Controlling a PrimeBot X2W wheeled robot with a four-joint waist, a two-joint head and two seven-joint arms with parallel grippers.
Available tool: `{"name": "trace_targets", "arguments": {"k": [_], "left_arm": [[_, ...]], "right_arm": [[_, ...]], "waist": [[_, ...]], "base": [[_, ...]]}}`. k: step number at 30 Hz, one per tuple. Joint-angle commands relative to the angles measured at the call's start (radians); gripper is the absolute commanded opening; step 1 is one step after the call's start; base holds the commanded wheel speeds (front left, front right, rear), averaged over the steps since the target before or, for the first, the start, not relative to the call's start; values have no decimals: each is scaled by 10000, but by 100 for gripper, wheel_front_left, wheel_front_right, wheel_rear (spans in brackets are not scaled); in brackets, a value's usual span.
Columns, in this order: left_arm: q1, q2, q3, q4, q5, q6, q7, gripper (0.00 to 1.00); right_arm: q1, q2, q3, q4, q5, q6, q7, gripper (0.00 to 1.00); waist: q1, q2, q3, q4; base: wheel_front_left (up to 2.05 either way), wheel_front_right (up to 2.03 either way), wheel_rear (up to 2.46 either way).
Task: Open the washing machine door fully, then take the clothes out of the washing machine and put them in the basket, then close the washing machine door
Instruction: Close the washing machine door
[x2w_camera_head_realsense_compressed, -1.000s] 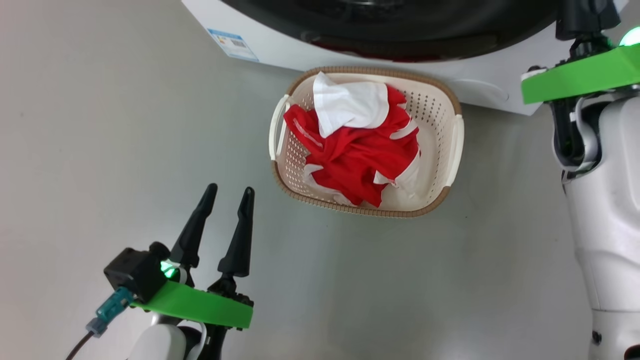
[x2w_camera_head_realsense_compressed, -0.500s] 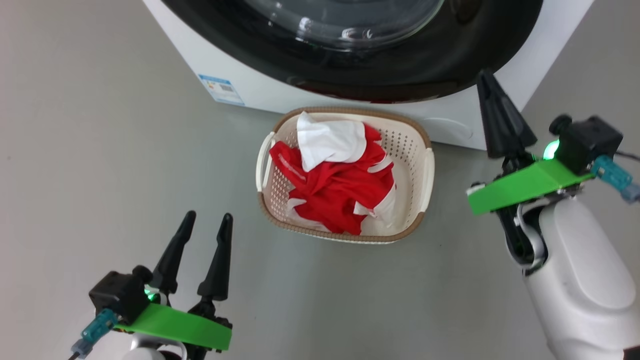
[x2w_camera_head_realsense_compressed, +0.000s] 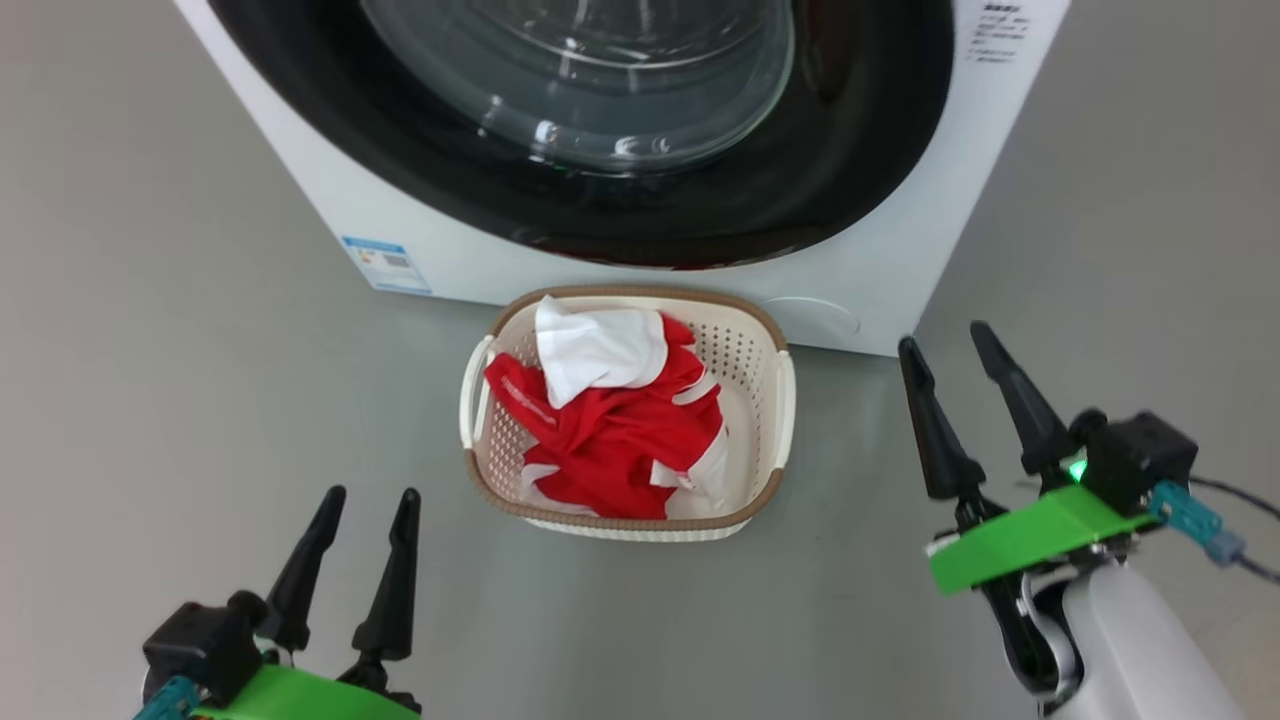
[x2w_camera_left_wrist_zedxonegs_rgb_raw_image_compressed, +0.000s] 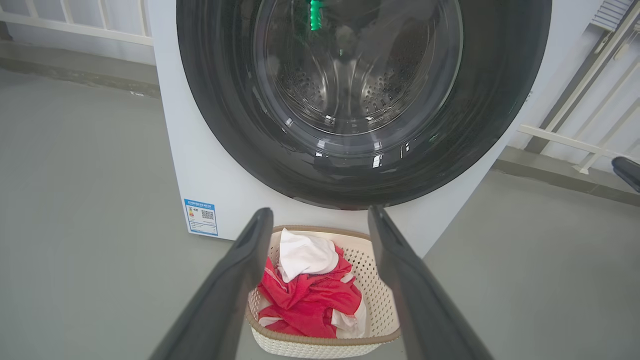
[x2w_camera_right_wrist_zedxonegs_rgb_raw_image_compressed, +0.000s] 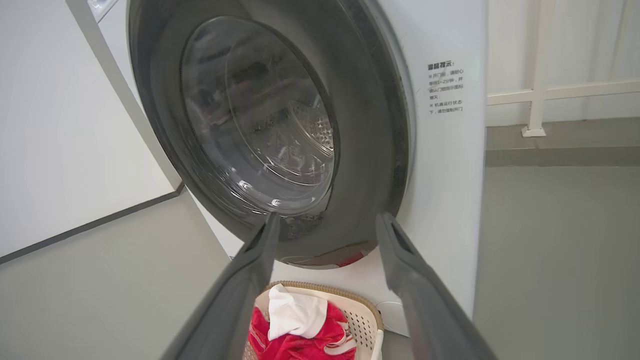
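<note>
The washing machine (x2w_camera_head_realsense_compressed: 990, 150) stands at the top of the head view. The washing machine door (x2w_camera_head_realsense_compressed: 850, 150), a glossy black rim around a bulging glass window, lies flat against its front. Through the glass, the left wrist view shows the steel drum (x2w_camera_left_wrist_zedxonegs_rgb_raw_image_compressed: 350, 85). Right in front of the machine, the basket (x2w_camera_head_realsense_compressed: 785, 400) sits on the floor. It holds the clothes (x2w_camera_head_realsense_compressed: 610, 450), red fabric with a white cloth on top. My left gripper (x2w_camera_head_realsense_compressed: 372, 492) is open at the lower left, nothing between its fingers. My right gripper (x2w_camera_head_realsense_compressed: 942, 337) is open at the basket's right, also holding nothing.
Grey floor (x2w_camera_head_realsense_compressed: 150, 350) surrounds the machine and basket. A blue sticker (x2w_camera_head_realsense_compressed: 385, 262) marks the machine's lower left corner and a printed label (x2w_camera_right_wrist_zedxonegs_rgb_raw_image_compressed: 445, 87) its right side. White railings (x2w_camera_left_wrist_zedxonegs_rgb_raw_image_compressed: 575, 140) run behind the machine, and a pale wall (x2w_camera_right_wrist_zedxonegs_rgb_raw_image_compressed: 50, 125) stands at its left.
The head camera has shifted, so more of the door shows. My right gripper has come down from beside the door to the basket's right, and its fingers have spread apart. The left gripper stays open.
</note>
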Motion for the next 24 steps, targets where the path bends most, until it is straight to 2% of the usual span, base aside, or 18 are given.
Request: {"name": "trace_targets", "arguments": {"k": [1, 14, 24], "left_arm": [[78, 291, 438, -282, 164, -54, -92, 100], [836, 553, 892, -583, 105, -54, -92, 100], [1305, 544, 1244, -751, 240, -54, -92, 100]], "right_arm": [[246, 98, 145, -335, 185, -9, -25, 100], [2001, 127, -241, -686, -2, -9, -25, 100], [2911, 131, -777, -787, -119, -9, -25, 100]], "waist": [[1, 0, -359, -364], [1, 0, -955, -1323], [1, 0, -1221, -1876]], "base": [[0, 0, 0], [0, 0, 0], [0, 0, 0]]}}
